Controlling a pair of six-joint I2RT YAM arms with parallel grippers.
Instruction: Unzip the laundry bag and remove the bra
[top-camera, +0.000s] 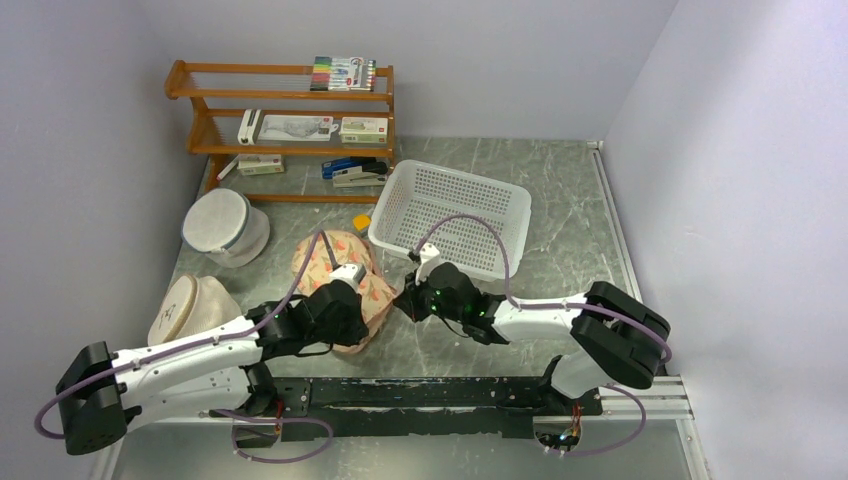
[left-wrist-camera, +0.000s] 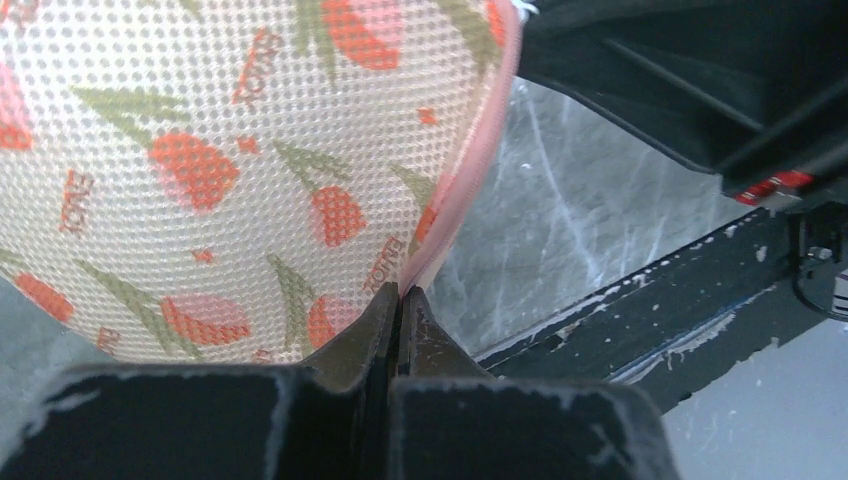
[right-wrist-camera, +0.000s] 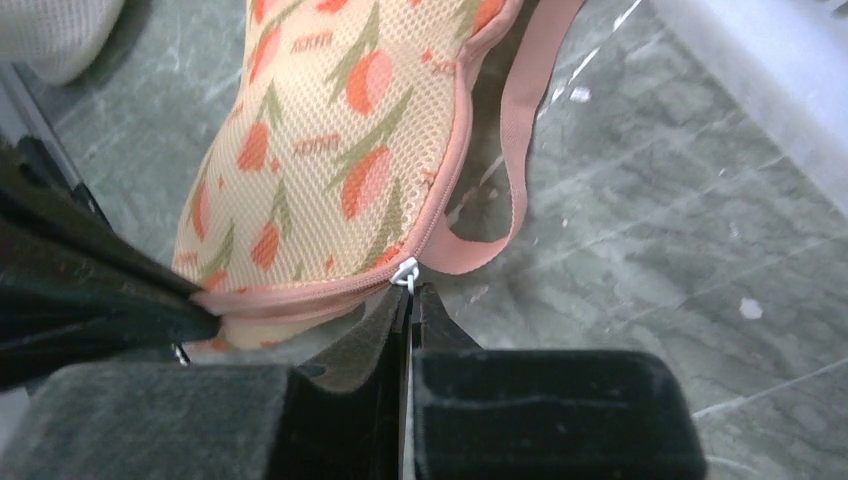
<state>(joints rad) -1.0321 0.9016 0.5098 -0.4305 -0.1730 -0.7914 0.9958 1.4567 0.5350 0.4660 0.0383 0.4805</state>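
Seen from above, the flat two-lobed cream-peach laundry bag with orange-red flower print is lying on the grey marbled counter, just left of a white perforated plastic basket. Both arms are reaching inward to it: the left hand is lying over its near lobe, and the right hand is meeting its right edge. A white cylindrical mesh bag and a cream round dome are sitting further left. A wooden shelf at the back is carrying marker pens and small boxes.

In the left wrist view, the black fingers are pressed together, pinching the bag's pink zip edging.

In the right wrist view, the right fingers are pressed together on the small silver zip pull. The zip is running closed along the visible edge, hiding whatever is inside, and a pink strap loop is trailing on the counter.
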